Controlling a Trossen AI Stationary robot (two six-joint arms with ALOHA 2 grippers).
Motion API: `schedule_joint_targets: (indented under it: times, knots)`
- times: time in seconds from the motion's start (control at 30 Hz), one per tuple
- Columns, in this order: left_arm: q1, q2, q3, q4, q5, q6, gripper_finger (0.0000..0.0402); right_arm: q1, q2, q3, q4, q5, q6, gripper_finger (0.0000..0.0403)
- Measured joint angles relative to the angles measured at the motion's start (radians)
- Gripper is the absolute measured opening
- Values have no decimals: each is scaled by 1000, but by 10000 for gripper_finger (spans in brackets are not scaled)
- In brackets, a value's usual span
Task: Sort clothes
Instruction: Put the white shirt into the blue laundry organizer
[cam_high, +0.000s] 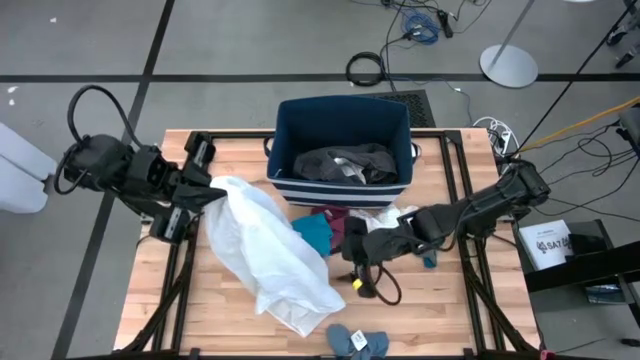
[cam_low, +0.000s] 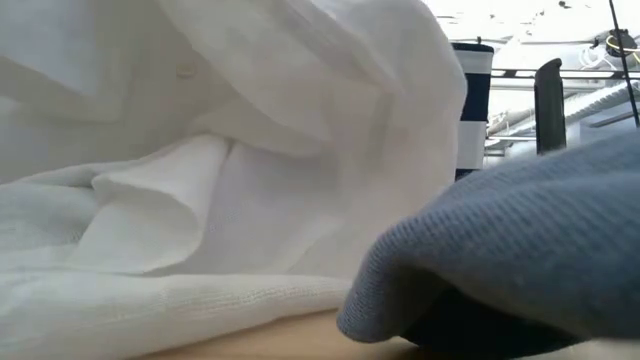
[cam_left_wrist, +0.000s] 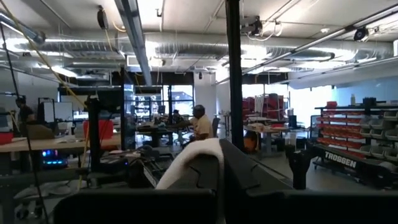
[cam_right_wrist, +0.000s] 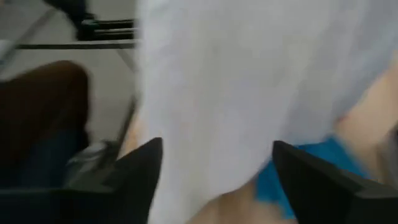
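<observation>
White fabric first: large white garment (cam_high: 268, 250) draped across the wooden tabletop (cam_high: 455, 320), one end lifted and pinched in the left claw (cam_high: 205, 196) at the tabletop's left edge, the rest trailing toward the front. Left claw clamped tight on that white cloth, a strip of it showing between the fingers in the left wrist view.

Right claw (cam_high: 352, 252) well above the middle of the tabletop, fingers (cam_right_wrist: 140, 171) spread wide with nothing between them, white cloth and a patch of teal just ahead. Beside it, teal piece (cam_high: 315, 234) and maroon piece (cam_high: 341, 226) bunched together in front of the navy bin (cam_high: 343, 112). Dark grey garment (cam_high: 345, 163) already inside the bin. Blue socks (cam_high: 358, 341) at the front edge, close beside the white garment.

Risks, as judgement only:
- Lifting the white garment further likely to drag the teal and maroon pieces along, since its folds lie against them.
- Lowering and closing the right claw here may catch white cloth together with teal, mixing two items in one grab.
- Blue socks close to the edge; any sweep of trailing cloth could push them off.
</observation>
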Motion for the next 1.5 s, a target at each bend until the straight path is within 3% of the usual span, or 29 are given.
schedule_joint_targets:
  times: [0.13,0.3,0.43,0.57,0.7,0.8,0.9,0.93,1.23,1.4,1.5]
  knots:
    - [0,-1,0,-6,-1,1,2,26,21,0,-4,-77,94,340]
    - [0,-1,0,-13,-1,2,2,52,125,0,62,-64,104,359]
    - [0,0,0,-14,-1,-3,2,53,239,0,197,25,77,356]
    - [0,0,0,-12,-1,-8,2,42,301,27,195,173,60,350]
    - [-1,-1,0,7,-1,-8,2,32,311,80,230,280,-54,287]
    - [-1,-1,0,17,-1,-8,2,26,309,148,240,313,-141,182]
    - [-1,0,0,40,-1,-6,2,25,309,229,203,316,-254,47]
    - [-1,0,0,54,-1,-3,2,25,309,255,193,317,-305,24]
    - [-1,-29,1,206,87,156,2,21,309,543,104,550,-737,1]
    - [0,-80,2,227,168,239,2,0,308,718,116,568,-969,0]
    - [-1,-104,2,224,217,246,2,-25,306,793,117,541,-1009,0]
